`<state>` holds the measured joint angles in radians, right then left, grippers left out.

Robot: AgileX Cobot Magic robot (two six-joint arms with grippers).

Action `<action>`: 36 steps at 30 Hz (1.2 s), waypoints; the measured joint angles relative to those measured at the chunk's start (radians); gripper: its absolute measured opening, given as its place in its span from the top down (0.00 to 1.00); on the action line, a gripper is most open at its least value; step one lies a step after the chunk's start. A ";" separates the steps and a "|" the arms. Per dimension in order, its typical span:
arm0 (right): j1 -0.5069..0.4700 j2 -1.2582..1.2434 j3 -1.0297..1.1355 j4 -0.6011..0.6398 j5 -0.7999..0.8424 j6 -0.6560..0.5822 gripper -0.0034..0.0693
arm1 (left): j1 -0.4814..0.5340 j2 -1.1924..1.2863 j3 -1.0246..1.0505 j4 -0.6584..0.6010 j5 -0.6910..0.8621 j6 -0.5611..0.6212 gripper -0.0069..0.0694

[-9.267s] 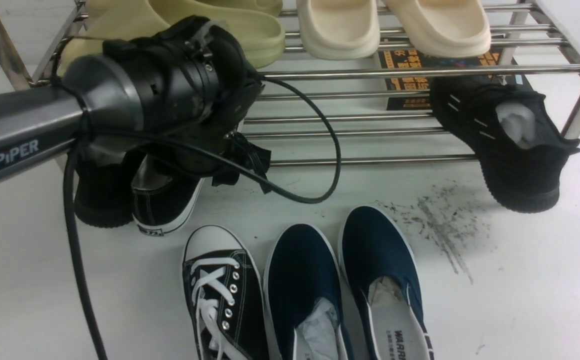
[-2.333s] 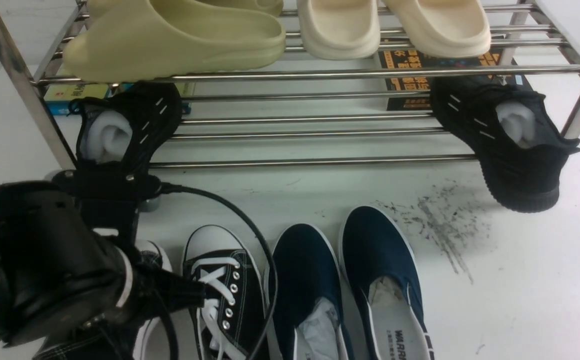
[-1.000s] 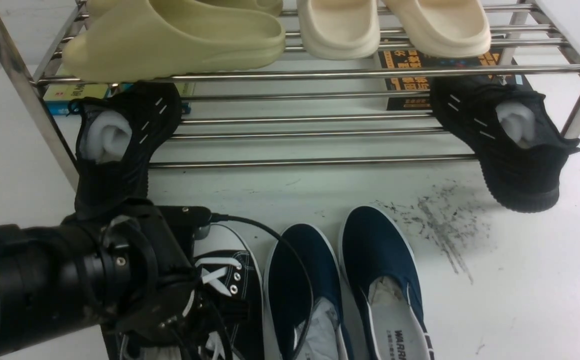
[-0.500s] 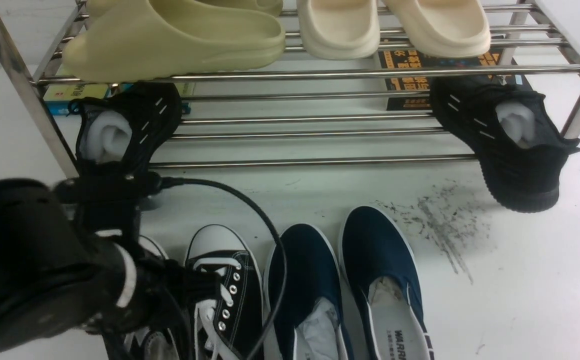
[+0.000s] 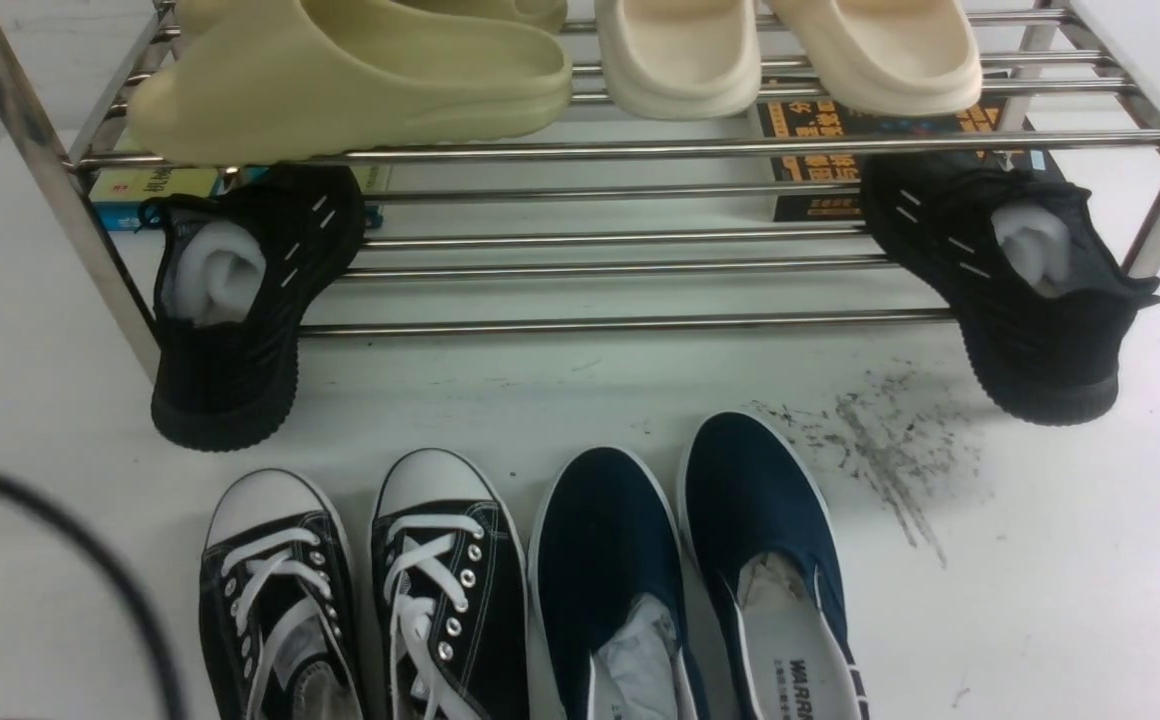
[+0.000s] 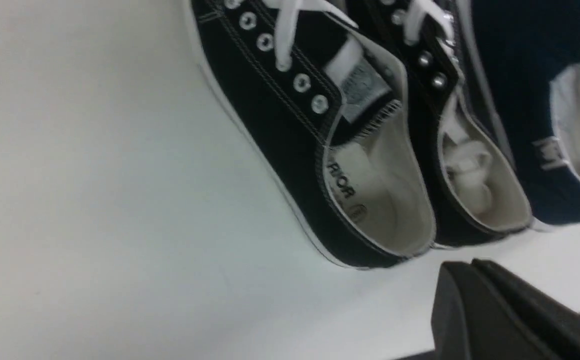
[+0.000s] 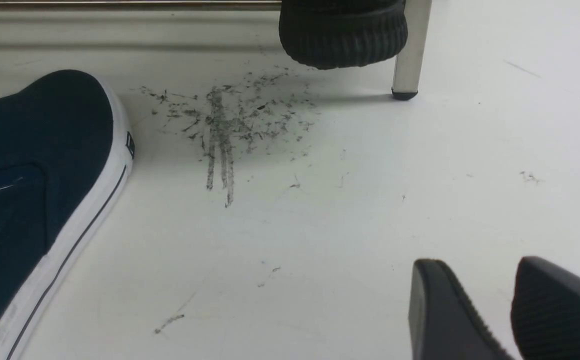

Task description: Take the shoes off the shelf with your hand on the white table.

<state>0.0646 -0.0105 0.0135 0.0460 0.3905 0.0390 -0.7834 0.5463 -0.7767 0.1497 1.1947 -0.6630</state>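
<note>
Two shoes side by side on white table near its front edge, two navy slip-ons just beside; two black knit sneakers hang off shelf; left gripper closed empty, right gripper slightly parted, empty

slides top tier | navy slip-ons | black knit sneakers

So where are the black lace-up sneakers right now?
In the front view the black lace-up sneakers stand side by side on the white table, left of the navy slip-ons and in front of the chrome shelf.
</note>
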 joint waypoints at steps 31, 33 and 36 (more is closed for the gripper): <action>0.000 0.000 0.000 0.000 0.000 0.000 0.62 | 0.000 -0.316 0.374 0.021 -0.455 -0.047 0.89; 0.000 0.000 0.000 0.000 0.000 0.000 0.62 | 0.000 -0.316 0.374 0.028 -0.472 -0.047 0.89; 0.000 0.000 0.000 0.000 0.000 0.000 0.62 | 0.000 -0.316 0.374 0.014 -0.519 -0.060 0.89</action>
<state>0.0646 -0.0105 0.0135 0.0460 0.3905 0.0390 -0.7834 0.2301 -0.4030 0.1638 0.6761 -0.7234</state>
